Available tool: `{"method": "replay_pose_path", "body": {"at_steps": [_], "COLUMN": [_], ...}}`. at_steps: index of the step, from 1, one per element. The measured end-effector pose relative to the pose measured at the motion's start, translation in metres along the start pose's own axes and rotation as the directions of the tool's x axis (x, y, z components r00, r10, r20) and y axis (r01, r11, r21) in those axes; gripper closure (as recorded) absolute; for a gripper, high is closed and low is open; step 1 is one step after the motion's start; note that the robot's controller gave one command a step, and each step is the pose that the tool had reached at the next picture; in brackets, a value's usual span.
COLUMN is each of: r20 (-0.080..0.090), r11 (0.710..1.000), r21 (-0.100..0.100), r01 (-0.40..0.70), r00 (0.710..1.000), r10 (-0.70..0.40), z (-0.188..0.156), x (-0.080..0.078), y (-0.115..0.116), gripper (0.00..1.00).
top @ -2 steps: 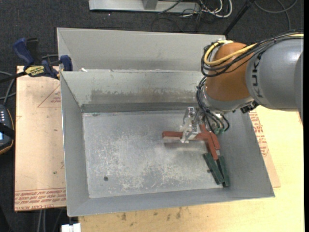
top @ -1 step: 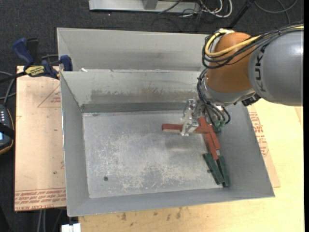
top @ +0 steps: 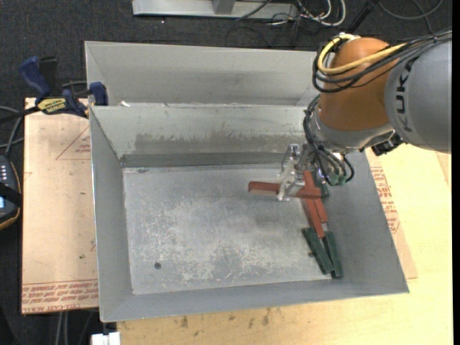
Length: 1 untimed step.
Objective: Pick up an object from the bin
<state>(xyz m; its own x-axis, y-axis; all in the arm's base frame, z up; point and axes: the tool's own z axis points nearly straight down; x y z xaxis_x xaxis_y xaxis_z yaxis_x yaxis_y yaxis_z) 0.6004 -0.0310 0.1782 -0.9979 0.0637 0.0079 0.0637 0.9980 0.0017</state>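
Red stick [top: 315, 208] | bin [top: 201, 243] right side, touching green stick [top: 325, 254] | tool [top: 291, 184] above it, grip unclear

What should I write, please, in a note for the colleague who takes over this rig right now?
Gripper: low in the right part of the bin, at the middle of a brown flat strip. Whether it holds the strip cannot be told.
Other things: a red stick lies just below and right of it, running toward a dark green stick near the floor's lower right corner.
Done: nothing is lifted out yet.
Left: secure one thing and raise it clear of the bin.
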Motion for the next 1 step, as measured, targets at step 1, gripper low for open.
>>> {"method": "replay_pose_path", "body": {"at_steps": [1], "r20": [0.009], "r11": [0.999], "r21": [0.000], "r01": [-0.037], "r00": [0.999], "r10": [0.037], "z": [-0.0698], "x": [-0.0047], "y": [-0.0044], "gripper": [1.00]}}
